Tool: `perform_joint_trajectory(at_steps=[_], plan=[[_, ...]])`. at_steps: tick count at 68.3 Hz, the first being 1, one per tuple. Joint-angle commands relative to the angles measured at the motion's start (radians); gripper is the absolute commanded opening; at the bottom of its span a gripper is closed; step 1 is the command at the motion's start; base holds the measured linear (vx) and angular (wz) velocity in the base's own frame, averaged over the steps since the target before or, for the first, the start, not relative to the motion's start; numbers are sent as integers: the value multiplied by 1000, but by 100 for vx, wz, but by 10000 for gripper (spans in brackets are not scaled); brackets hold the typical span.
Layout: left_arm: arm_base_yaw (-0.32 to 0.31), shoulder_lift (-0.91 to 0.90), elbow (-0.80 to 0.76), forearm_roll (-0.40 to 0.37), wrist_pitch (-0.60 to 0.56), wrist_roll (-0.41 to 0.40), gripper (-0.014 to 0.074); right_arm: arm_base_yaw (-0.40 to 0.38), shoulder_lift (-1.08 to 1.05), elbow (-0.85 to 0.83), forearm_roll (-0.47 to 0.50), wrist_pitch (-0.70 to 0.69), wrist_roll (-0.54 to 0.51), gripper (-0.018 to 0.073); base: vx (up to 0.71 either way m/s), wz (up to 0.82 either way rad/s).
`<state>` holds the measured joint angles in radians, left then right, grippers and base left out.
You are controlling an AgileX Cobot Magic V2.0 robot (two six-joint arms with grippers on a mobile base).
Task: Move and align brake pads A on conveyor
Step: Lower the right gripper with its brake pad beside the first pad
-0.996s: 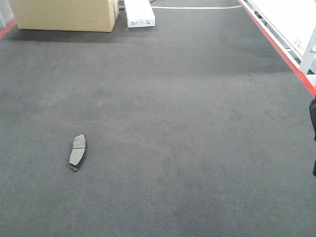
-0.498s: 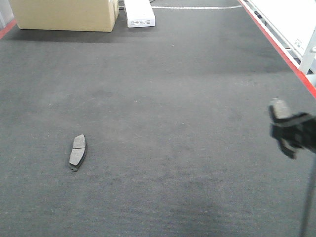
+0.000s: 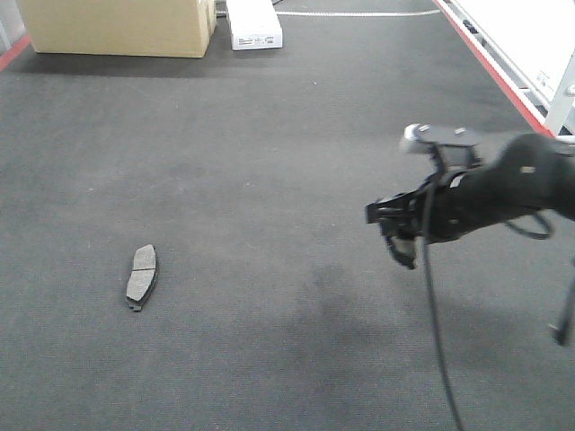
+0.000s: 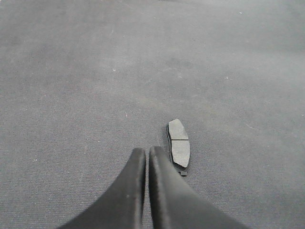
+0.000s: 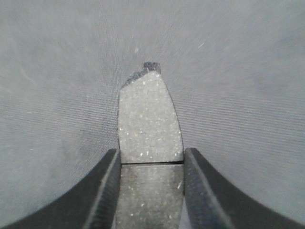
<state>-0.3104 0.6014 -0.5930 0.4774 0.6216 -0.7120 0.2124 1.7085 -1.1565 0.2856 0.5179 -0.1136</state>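
Brake pad A (image 5: 150,114) sits clamped in the right pincer (image 5: 151,153), held above the dark conveyor (image 3: 269,135). A second brake pad (image 3: 141,276) lies flat on the belt, well to the left, near the left pincer (image 4: 144,151), whose fingers (image 4: 126,191) are pressed together.

One grey brake pad (image 3: 141,276) lies flat and face up on the dark, felt-like conveyor belt (image 3: 269,135), left in the front view, its centre groove showing. A second pad (image 5: 150,114) is clamped at its groove in the right gripper (image 5: 151,152), above the belt
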Motion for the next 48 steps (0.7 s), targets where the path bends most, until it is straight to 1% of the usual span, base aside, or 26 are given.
perform_joint_trajectory(at_steps=[1,16,31,43,48], plan=[[-3,0,-26,22,-53,-4,-8,-3,17,-71,4,-30,14,98,0,0],[-3,0,-26,22,-53,-4,-8,-3,111,-101,12,-24,15,102,0,0],[-3,0,-26,22,-53,-4,-8,-3,160,-101,16,-71,23,109,0,0],[-3,0,-26,22,-53,-4,-8,-3,177,-100,62,-73,41,134,0,0],[-3,0,-26,22,-53,-4,-8,-3,182,-100,64,-69,41,150,0,0]])
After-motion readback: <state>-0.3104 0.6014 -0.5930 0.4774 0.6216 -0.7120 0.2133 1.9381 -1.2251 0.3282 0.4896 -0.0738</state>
